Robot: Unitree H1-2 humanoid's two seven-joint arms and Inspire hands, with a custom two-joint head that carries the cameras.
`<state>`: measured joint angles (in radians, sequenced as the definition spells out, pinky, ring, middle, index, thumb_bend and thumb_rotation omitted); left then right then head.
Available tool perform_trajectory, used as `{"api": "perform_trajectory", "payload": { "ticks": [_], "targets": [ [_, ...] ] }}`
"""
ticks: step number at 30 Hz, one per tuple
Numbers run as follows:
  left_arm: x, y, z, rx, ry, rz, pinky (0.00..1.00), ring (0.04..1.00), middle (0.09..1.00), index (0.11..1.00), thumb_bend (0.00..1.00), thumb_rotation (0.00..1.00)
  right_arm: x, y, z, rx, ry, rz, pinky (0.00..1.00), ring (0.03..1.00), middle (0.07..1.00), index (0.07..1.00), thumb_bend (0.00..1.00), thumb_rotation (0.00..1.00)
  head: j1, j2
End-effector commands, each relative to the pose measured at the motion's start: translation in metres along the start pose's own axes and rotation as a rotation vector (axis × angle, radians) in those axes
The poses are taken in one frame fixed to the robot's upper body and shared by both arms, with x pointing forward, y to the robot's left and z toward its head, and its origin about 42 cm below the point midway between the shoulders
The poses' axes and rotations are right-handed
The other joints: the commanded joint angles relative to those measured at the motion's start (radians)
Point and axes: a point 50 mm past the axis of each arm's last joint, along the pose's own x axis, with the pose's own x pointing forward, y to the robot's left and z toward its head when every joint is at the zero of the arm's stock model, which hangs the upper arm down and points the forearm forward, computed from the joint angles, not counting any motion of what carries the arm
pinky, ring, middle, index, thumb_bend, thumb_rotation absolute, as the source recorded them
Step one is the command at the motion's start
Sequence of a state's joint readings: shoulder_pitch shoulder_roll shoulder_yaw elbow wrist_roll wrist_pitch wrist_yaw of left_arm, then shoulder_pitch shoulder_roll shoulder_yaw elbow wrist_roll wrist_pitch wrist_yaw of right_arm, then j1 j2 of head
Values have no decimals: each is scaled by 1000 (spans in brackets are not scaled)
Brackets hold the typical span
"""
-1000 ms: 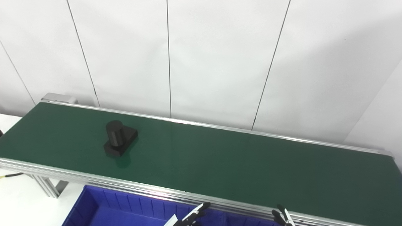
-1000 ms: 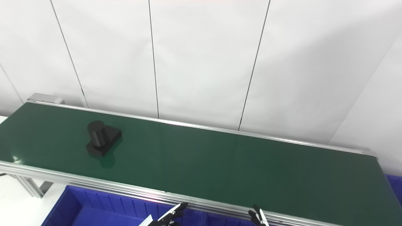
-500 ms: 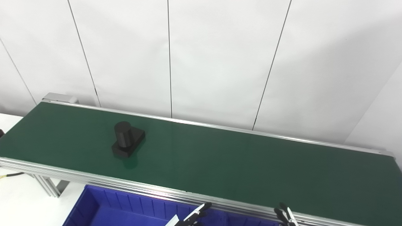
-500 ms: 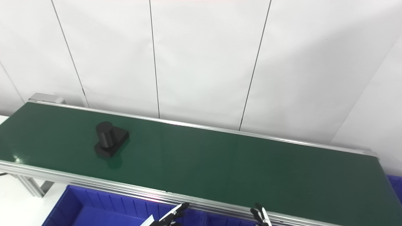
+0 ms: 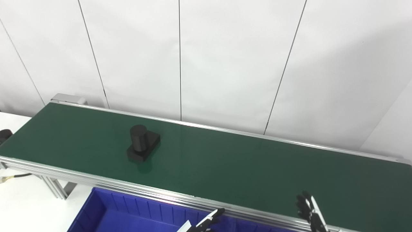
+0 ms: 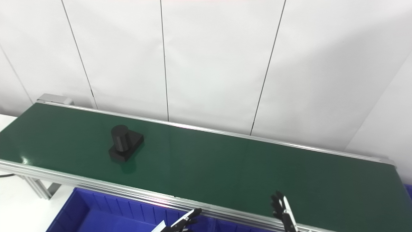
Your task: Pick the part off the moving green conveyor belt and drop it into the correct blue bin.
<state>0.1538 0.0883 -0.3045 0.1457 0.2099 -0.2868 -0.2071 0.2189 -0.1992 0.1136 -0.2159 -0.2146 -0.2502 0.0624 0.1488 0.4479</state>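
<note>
A black plastic part point(image 5: 141, 146), cylinder on a rectangular base, rides the green conveyor belt point(image 5: 244, 167), ungrasped. Only fingertips of the left hand point(image 5: 206, 221) and right hand point(image 5: 309, 211) show; their grip cannot be told. The blue plastic bin point(image 5: 106, 216) awaits.

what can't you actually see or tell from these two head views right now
- Left hand: both views show only fingertips; the bottom edge cuts off the rest, so its state is unclear.
- Right hand: palm cut off likewise.
- Blue bin: near part cropped by the bottom edge.
- Black part: underside hidden against the conveyor belt.
</note>
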Motion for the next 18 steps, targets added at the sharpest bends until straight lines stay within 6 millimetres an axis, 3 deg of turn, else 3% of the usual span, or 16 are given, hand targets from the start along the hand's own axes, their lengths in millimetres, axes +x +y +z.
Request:
{"api": "perform_trajectory", "payload": {
  "ticks": [1,14,18],
  "targets": [
    [12,0,11,13,-54,12,850,951,987,964,871,510,15,-9,15,-11,-70,-9,853,925,947,1000,901,482,0,3],
    [21,-5,13,14,-50,9,848,941,984,967,866,534,51,-22,27,-48,-109,4,843,926,950,1000,887,466,-7,11],
    [22,-5,13,11,-50,12,858,942,979,966,872,632,62,-23,31,-61,-117,11,860,926,943,1000,875,462,-10,12]
  ]
}}
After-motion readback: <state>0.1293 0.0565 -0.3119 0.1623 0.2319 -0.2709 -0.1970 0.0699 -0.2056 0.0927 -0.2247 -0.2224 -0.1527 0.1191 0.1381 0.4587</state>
